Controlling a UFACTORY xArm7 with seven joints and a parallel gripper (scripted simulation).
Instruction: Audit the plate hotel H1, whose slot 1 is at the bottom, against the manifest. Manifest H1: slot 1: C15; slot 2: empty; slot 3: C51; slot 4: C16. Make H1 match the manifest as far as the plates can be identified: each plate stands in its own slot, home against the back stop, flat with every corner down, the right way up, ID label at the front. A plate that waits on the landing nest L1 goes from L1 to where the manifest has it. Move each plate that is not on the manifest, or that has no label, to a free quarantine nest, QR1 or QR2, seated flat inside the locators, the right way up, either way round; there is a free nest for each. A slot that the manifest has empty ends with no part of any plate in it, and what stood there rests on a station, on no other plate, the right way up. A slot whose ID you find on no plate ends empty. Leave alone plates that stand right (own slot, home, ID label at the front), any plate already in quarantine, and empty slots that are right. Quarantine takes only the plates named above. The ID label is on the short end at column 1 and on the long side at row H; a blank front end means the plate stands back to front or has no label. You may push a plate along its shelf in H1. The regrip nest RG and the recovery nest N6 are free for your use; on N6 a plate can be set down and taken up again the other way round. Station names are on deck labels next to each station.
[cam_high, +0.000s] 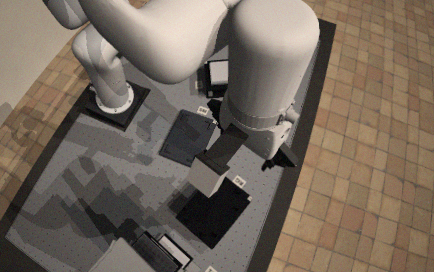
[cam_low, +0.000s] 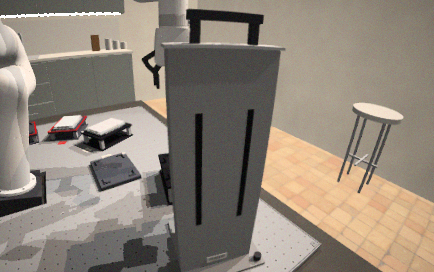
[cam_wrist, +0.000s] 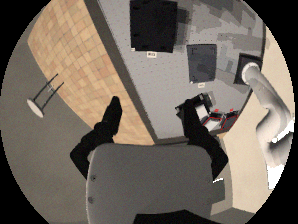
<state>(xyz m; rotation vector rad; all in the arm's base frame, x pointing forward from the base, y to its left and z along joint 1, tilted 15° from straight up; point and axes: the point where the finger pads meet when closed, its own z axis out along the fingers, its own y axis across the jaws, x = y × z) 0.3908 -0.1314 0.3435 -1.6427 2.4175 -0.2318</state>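
The plate hotel H1 (cam_low: 220, 150) shows its grey back wall with two slots in the exterior view; its slots and plates are hidden there. In the top view its top (cam_high: 120, 257) lies at the bottom edge, with plate edges (cam_high: 165, 250) showing beside it. My gripper (cam_wrist: 152, 104) (cam_low: 155, 70) is open and empty. It hangs high above the deck's right edge, behind the hotel. A white plate (cam_high: 218, 73) (cam_low: 107, 126) sits on a black stand at the far end. Another plate (cam_low: 67, 123) sits on a red-framed nest.
A dark grey nest (cam_high: 187, 135) (cam_low: 115, 170) (cam_wrist: 201, 62) and a black nest (cam_high: 212, 210) (cam_wrist: 153, 24) lie mid-deck. My arm's base (cam_high: 114, 97) (cam_low: 15, 185) stands at the left. A stool (cam_low: 372, 142) stands on the tiled floor beyond the deck.
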